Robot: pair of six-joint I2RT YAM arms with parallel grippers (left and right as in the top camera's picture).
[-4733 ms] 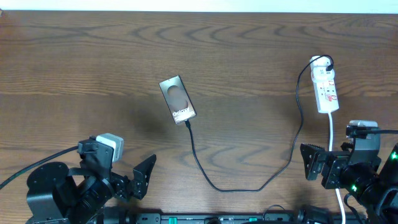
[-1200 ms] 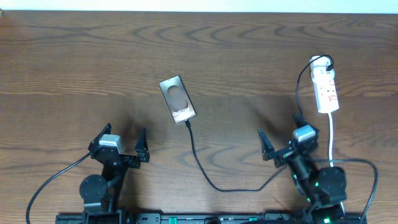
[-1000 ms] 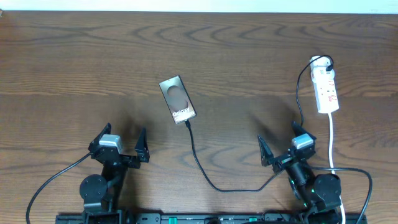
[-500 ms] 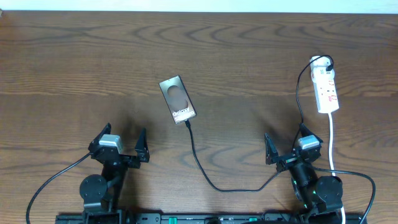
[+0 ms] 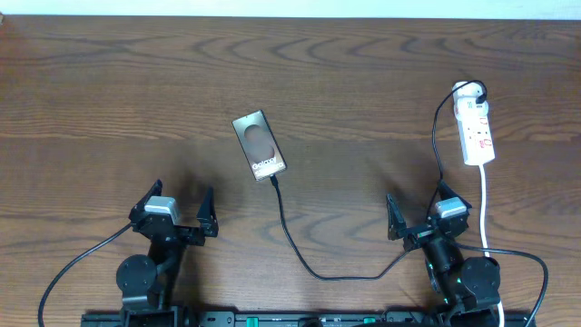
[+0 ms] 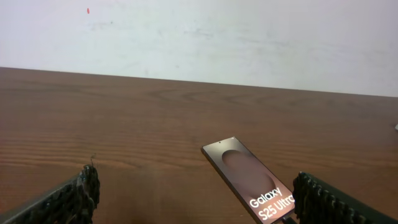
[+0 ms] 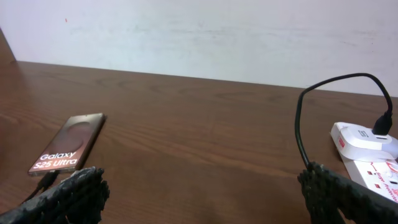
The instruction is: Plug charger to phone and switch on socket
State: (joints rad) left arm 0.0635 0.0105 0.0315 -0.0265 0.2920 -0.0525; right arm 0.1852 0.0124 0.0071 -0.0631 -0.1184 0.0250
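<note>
The phone (image 5: 260, 145) lies flat on the table's middle, grey-bronze with a brown oval and white lettering; it also shows in the left wrist view (image 6: 252, 180) and the right wrist view (image 7: 68, 143). The charger cable (image 5: 313, 268) runs from the phone's near end, where its tip sits at the port, in a loop to the plug on the socket (image 5: 474, 127), a white power strip at the right, also in the right wrist view (image 7: 367, 146). My left gripper (image 5: 177, 202) is open and empty near the front left. My right gripper (image 5: 418, 209) is open and empty, below the socket.
The strip's white cord (image 5: 485, 204) runs down toward the front edge, right beside my right arm. The wooden table (image 5: 136, 82) ends at a white wall at the back. Black arm cables trail at the front left and front right.
Both arms came down and settled at the front edge. In the last second the right gripper shifted slightly right; the left has stayed still. Phone, cable and socket have not moved.
</note>
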